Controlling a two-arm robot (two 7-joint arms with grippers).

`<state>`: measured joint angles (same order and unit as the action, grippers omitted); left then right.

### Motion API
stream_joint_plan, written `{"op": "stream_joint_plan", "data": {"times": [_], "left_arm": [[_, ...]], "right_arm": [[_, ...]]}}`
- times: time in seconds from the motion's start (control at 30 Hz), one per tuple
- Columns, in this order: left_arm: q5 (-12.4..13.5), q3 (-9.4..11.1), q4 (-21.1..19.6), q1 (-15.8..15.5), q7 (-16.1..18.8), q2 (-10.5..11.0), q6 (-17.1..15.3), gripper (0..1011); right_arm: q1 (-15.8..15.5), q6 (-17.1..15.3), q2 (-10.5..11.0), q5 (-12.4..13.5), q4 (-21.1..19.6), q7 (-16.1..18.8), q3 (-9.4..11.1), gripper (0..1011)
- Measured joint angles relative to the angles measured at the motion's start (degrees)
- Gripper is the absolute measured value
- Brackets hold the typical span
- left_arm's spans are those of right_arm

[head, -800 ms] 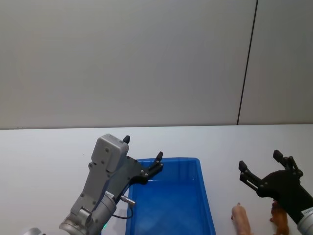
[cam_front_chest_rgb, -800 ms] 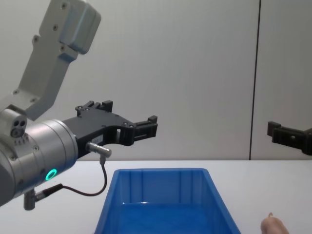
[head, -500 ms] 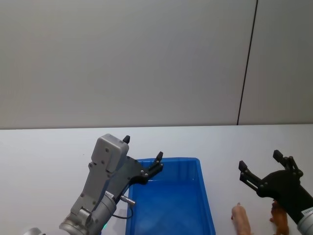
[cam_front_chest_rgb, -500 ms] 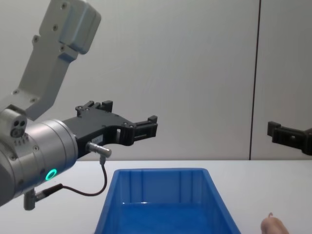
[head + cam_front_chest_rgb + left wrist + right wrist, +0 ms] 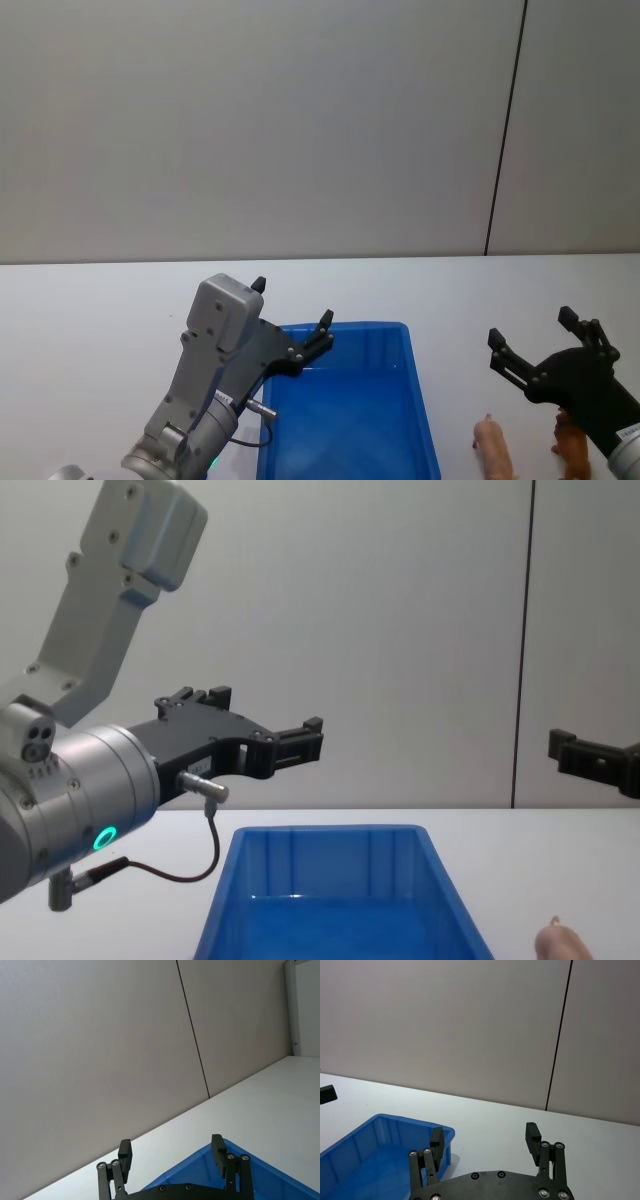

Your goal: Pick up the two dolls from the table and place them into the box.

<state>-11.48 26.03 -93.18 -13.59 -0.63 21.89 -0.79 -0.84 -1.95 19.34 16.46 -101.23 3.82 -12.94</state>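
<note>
The pink doll (image 5: 492, 448) lies on the table (image 5: 90, 310) near the right wall of the box (image 5: 372, 328), close to the near edge. The brown doll (image 5: 572, 450) lies farther right, partly under our right gripper (image 5: 531, 327). That placement, we judge, gives the right arm the first pick: it hovers above them, reaching forward, jaws spread wide and empty. Our left gripper (image 5: 292, 301), equally wide, hangs raised over the box's far left corner.

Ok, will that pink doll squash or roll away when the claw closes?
It probably squashes: the pink doll looks soft and rounded, so it may give under the right claw. It is likely light, being small beside the box. It lies low on the table, so rolling seems unlikely.
</note>
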Motion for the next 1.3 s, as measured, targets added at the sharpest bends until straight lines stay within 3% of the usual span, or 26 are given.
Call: {"op": "stream_joint_plan", "data": {"times": [0.87,1.3], "left_arm": [[0.0,0.0,0.0,0.0,0.0,0.0,0.0,1001],[0.0,0.0,0.0,0.0,0.0,0.0,0.0,1001]], "right_arm": [[0.0,-0.1,0.0,0.0,0.0,-0.1,0.0,1001],[-1.2,-4.7,-0.2,-0.7,-0.5,-3.7,0.0,1001]]}}
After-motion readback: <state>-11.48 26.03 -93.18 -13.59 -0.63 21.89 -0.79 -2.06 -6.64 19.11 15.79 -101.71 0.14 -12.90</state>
